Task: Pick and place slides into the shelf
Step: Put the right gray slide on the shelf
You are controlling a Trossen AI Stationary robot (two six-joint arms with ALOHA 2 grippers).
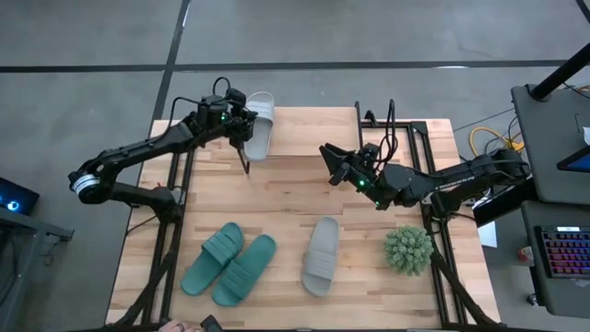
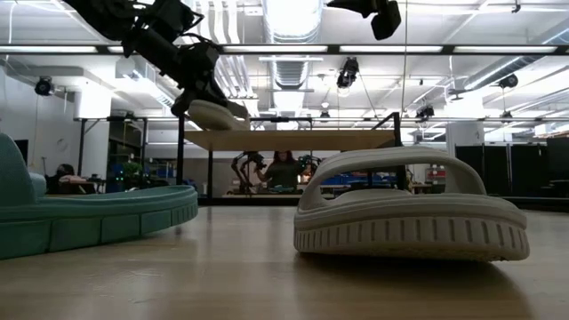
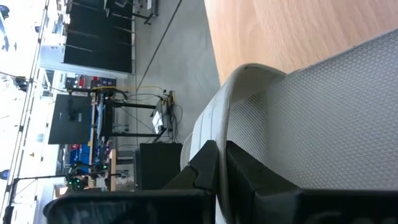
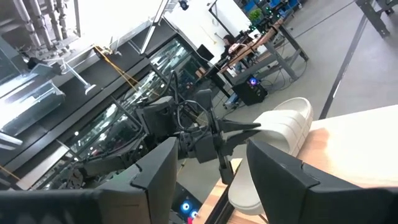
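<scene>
Overhead, low and wrist views of the two-arm workstation. The low rack with a light wooden rectangular top on thin black legs (image 1: 304, 138) stands at the far edge of the larger wooden tabletop (image 1: 277, 212); from above only its top shows, the legs being visible in the low view alone.

The left gripper (image 1: 245, 127) is clamped on the edge of one pale grey-white foam slide sandal (image 1: 259, 124), holding it above the rack's far left corner; the sandal's toe end overhangs the table's far edge. In the left wrist view the dark fingers (image 3: 208, 168) pinch the sandal's rim, and the rest of the sandal is cut off by the frame. Whether the sandal touches the rack top cannot be told.

The right gripper (image 1: 330, 157) hovers over the rack's right half with its fingers partly open and nothing between them.

The second pale grey-white slide (image 1: 322, 267) lies on the near tabletop, well apart from the rack. The pair of teal green foam slides (image 1: 229, 263) lies side by side to its left, touching; in the low view one teal slide is cut off at the frame's edge. A spiky green plant ball (image 1: 407, 249) sits near the table's right edge, beside the grey slide. Bare wood lies between these and the rack.
</scene>
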